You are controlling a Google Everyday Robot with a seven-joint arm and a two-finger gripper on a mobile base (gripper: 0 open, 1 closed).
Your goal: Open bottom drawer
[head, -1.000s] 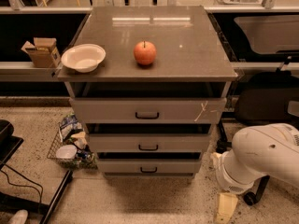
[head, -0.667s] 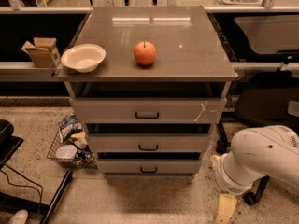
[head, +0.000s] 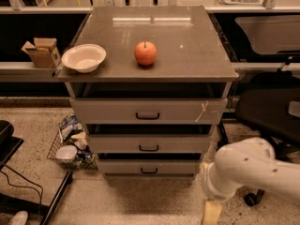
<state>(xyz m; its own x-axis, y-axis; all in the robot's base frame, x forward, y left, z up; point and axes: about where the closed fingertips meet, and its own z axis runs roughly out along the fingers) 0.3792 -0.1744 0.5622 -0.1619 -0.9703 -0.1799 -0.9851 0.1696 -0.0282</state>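
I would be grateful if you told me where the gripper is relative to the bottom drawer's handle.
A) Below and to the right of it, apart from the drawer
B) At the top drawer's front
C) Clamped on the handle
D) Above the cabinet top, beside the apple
A: the gripper sits at the lower right of the camera view, below and right of the bottom drawer, well apart from its handle.

The grey cabinet top [head: 187, 55] fills the upper middle of the frame. 2 things sit on it: a white bowl [head: 84, 57] at its left edge and a red apple [head: 145, 53] near the middle, apart from the bowl. Below, the speckled floor [head: 140, 200] holds a wire basket [head: 70, 149] at the lower left. The gripper [head: 211, 213] hangs well above the floor at the bottom right.
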